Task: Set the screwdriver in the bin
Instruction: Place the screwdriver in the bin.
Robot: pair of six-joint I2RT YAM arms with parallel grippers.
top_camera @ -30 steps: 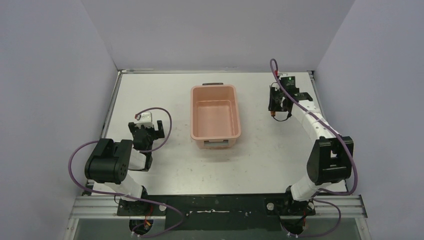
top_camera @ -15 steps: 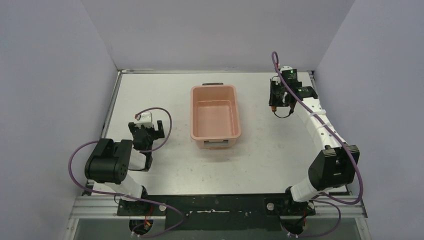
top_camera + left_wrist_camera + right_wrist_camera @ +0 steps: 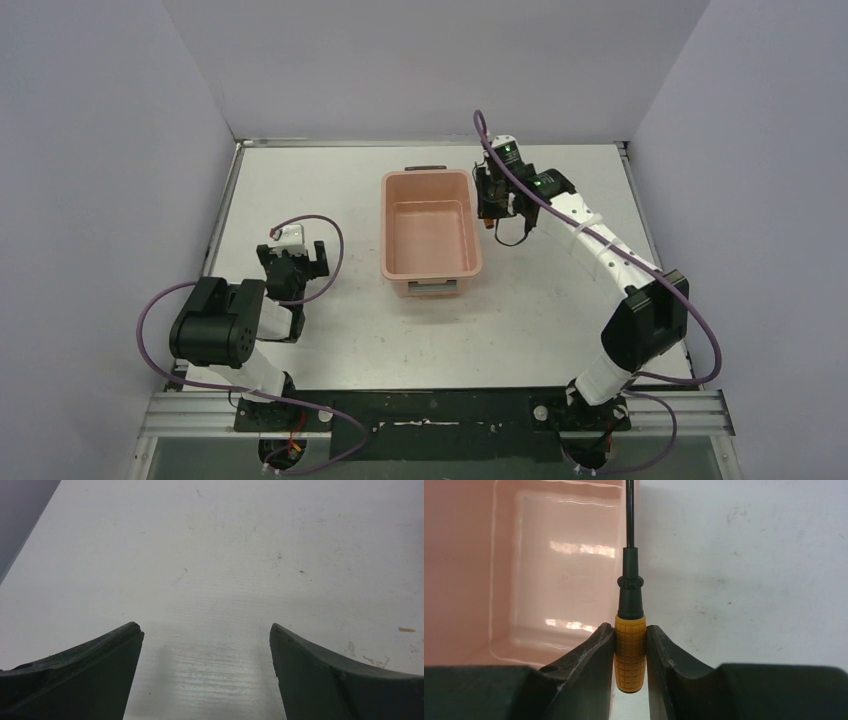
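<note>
The salmon-pink bin (image 3: 392,240) stands mid-table with its dark handle at the far short end, and nothing shows inside it. My right gripper (image 3: 497,212) hangs just beside the bin's right long rim, shut on the screwdriver (image 3: 630,645). In the right wrist view the fingers clamp its orange gridded handle, and its black collar and thin shaft point away along the bin's (image 3: 464,580) right edge. My left gripper (image 3: 290,262) rests low over the table at the left. In the left wrist view this left gripper (image 3: 206,630) is open, with only bare table between its fingers.
The white table (image 3: 300,190) is scuffed and enclosed by pale walls on three sides. A metal rail runs along the near edge where both arm bases (image 3: 420,420) sit. Purple cables loop off each arm.
My right arm has swung left from the far right of the table to the bin's right rim, carrying the screwdriver. The left arm has not moved.
</note>
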